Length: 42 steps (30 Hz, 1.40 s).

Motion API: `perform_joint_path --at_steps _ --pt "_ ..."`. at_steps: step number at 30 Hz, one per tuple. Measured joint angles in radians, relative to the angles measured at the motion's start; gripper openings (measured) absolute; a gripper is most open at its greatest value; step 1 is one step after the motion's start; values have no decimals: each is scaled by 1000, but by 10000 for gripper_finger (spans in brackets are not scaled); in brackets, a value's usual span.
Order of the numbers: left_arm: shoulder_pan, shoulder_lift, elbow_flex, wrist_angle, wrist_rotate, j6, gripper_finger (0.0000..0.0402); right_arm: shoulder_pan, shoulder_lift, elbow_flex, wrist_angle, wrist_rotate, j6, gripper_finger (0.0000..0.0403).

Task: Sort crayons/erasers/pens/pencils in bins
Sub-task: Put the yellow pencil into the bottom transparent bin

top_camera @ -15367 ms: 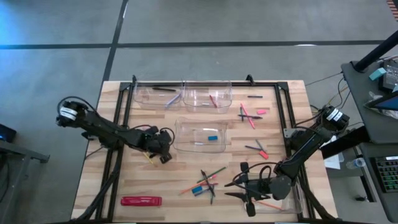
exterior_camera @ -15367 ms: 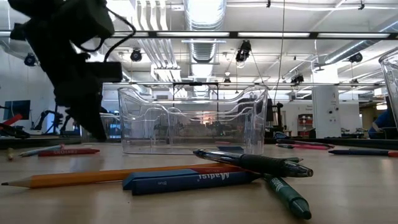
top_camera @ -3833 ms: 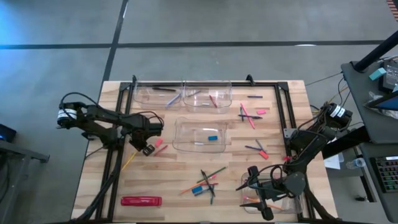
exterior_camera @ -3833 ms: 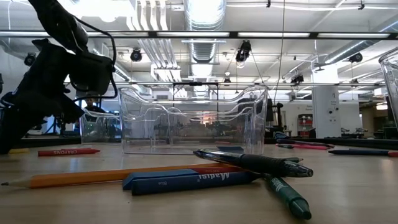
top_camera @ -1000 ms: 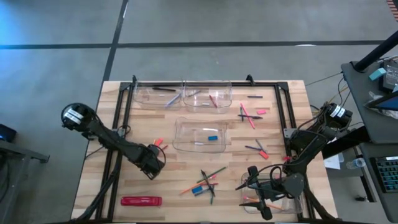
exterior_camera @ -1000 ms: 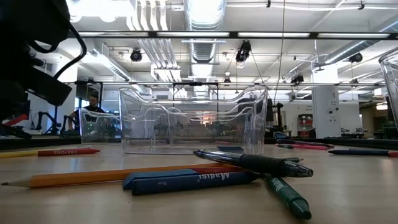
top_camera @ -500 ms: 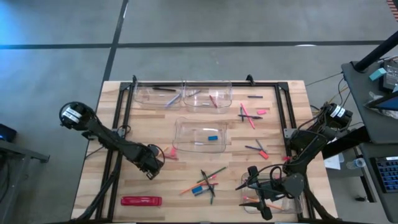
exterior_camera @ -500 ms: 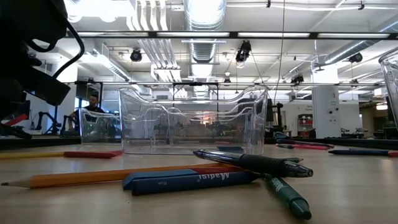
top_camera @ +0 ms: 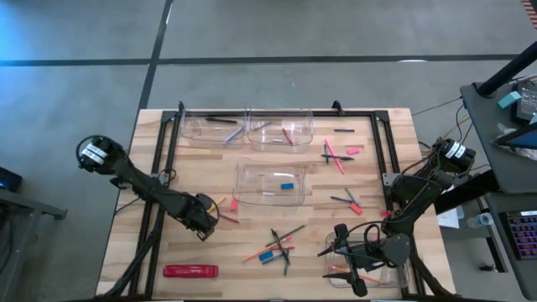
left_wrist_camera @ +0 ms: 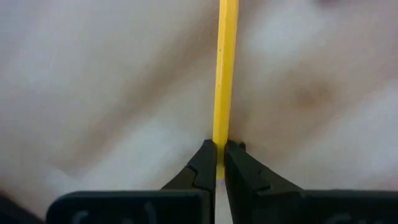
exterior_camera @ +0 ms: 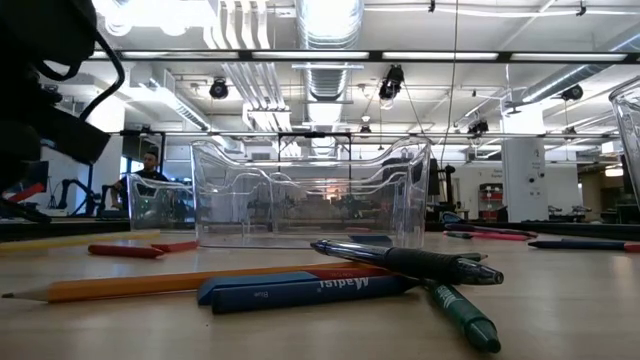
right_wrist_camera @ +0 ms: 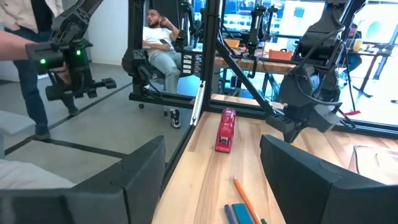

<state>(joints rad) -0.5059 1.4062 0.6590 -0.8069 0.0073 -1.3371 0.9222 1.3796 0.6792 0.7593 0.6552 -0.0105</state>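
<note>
While a yellow pencil [left_wrist_camera: 224,81] lies on the counter [top_camera: 193,247] at its left side, pinched at one end by the closed left hand [left_wrist_camera: 216,163], the right hand [top_camera: 348,262] hovers open over the near-right bin [top_camera: 396,270].

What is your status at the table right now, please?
Left gripper shut on yellow pencil, low over the table. Right gripper open, waiting over near-right bin. A red crayon and an eraser lie beside the pencil.

The left gripper [left_wrist_camera: 217,167] has closed its jaws on the yellow pencil [left_wrist_camera: 224,81].
</note>
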Motion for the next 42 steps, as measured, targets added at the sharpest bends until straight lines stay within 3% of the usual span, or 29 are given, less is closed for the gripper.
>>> perform_joint_path --at_steps 23,32,36,42 --pt "2 -272 9 -12 -203 -19 3 -7 0 0 -8 0 3 249" --pt "2 -235 -10 -13 -202 -18 1 -7 0 0 -10 0 3 249" --pt "2 -191 -21 -11 -181 -10 34 -7 0 0 -10 0 13 249" --pt "2 -121 -27 -5 -143 10 129 -7 0 0 -14 0 12 249"
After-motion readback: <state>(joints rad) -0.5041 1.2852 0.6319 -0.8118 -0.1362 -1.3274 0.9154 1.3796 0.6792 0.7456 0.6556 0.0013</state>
